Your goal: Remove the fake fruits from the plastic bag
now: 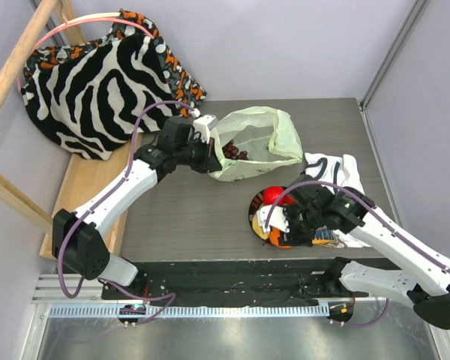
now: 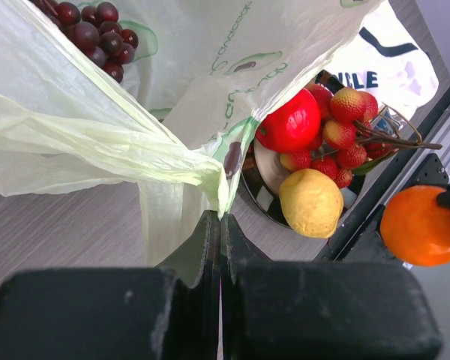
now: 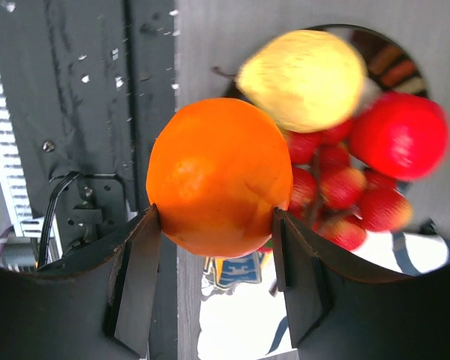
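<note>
The pale green plastic bag [image 1: 255, 142] lies open at the table's middle back with the dark purple grape bunch [image 1: 234, 152] inside; the grapes also show in the left wrist view [image 2: 97, 37]. My left gripper [image 1: 208, 150] is shut on the bag's edge [image 2: 210, 180]. My right gripper [image 3: 217, 225] is shut on the orange [image 3: 219, 176], held above the near edge of the plate [image 1: 253, 214]. On the plate lie the red apple [image 2: 290, 121], a bunch of lychees and the yellow lemon-like fruit [image 2: 310, 202].
A white printed T-shirt [image 1: 337, 169] lies under and right of the plate. A zebra-striped cloth [image 1: 90, 82] is draped over a wooden shelf at back left. The black mounting rail [image 1: 240, 274] runs along the near edge.
</note>
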Available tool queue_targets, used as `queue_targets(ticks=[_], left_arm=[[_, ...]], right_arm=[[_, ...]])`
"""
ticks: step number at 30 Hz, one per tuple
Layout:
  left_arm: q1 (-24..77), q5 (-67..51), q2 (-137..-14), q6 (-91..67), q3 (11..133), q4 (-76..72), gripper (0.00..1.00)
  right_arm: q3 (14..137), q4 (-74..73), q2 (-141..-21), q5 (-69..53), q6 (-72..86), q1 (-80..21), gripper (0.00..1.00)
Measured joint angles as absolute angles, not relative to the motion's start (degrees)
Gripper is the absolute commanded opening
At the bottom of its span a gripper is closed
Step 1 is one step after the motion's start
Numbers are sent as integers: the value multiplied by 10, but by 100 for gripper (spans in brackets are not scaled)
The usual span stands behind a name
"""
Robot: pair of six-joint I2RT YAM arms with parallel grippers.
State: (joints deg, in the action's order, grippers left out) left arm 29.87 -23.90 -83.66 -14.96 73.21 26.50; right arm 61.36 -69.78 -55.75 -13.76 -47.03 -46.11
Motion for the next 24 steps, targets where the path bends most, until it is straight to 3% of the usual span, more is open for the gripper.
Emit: queue_targets(ticks=[5,21,24], left_arm=[[299,-236,-847,-145,744,265,0],[299,-236,-849,-143,749,271,0],[299,-237,-850,-143,749,271,0]], right_arm=[[555,-674,-566,-124,-467,-504,28],[456,-521,-601,-47,-440,-507,31],[445,-507,-608,-42,-433,-507,38]])
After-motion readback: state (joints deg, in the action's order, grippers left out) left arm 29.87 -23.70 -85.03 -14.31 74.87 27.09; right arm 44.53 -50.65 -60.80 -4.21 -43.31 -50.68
